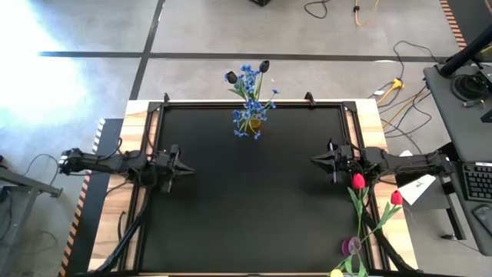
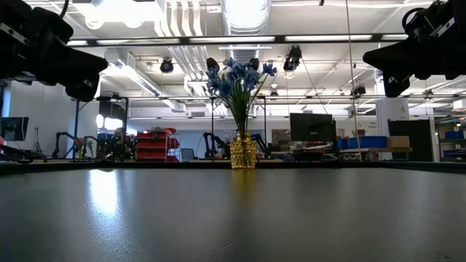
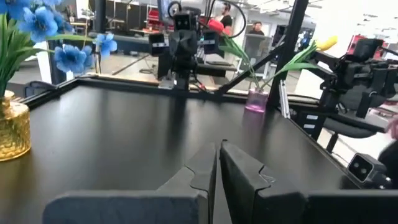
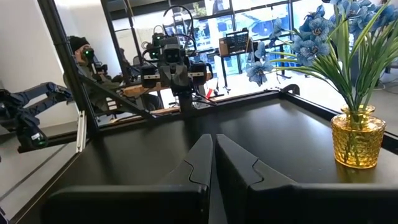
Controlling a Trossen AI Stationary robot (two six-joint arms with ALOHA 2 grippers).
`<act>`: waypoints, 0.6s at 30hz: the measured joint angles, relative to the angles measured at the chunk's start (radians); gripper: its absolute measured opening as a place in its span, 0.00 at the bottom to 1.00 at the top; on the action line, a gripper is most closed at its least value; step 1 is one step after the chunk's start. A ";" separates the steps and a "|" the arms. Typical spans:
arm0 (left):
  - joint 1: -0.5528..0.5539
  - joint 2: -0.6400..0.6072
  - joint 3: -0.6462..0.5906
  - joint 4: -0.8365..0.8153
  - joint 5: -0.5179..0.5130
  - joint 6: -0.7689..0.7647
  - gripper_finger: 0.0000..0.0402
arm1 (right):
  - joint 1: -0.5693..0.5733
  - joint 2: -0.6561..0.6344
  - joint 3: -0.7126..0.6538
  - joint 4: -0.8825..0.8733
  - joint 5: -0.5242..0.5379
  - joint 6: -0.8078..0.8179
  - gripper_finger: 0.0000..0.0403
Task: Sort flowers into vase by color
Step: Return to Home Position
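Flowers are stood in two vases on the black bench, whose dark mat is framed by pale wood at both sides. The left arm is stretched in from the left side and the right arm from the right, so that the two are faced towards each other across the middle of the bench. In the low view both are held high above the surface.

At the middle of the far edge a bunch of blue sprigs is held upright in a gold vase, and two near-black tulips are seen rising among them. At the near right corner a purple vase is placed, from which long green stems are leaned outwards. Two red tulips are tipped towards the right arm, one head just beside it, and a yellow tulip is hung low at the bench's near edge.

The left gripper is held above the left part of the mat, well apart from both vases. Its fingers are pressed together with nothing between them, as is shown in the left wrist view. The right gripper is held above the right part of the mat, likewise closed and empty. A person is seen in the room beyond the bench.
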 joint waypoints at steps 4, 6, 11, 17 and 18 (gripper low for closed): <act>0.000 0.022 0.000 0.000 -0.001 0.000 0.03 | 0.000 0.000 0.000 0.000 0.000 0.001 0.03; 0.000 0.032 0.000 0.000 -0.002 0.000 0.03 | 0.000 0.000 0.000 -0.001 0.000 0.001 0.03; 0.000 0.052 0.001 0.000 -0.002 0.000 0.03 | 0.000 0.000 0.000 0.000 0.000 0.000 0.03; 0.000 0.074 0.001 0.000 -0.003 0.000 0.03 | 0.000 0.000 0.000 0.000 0.000 0.001 0.03; 0.000 0.077 0.001 0.000 -0.003 -0.001 0.03 | 0.000 0.000 0.000 -0.001 0.000 0.002 0.03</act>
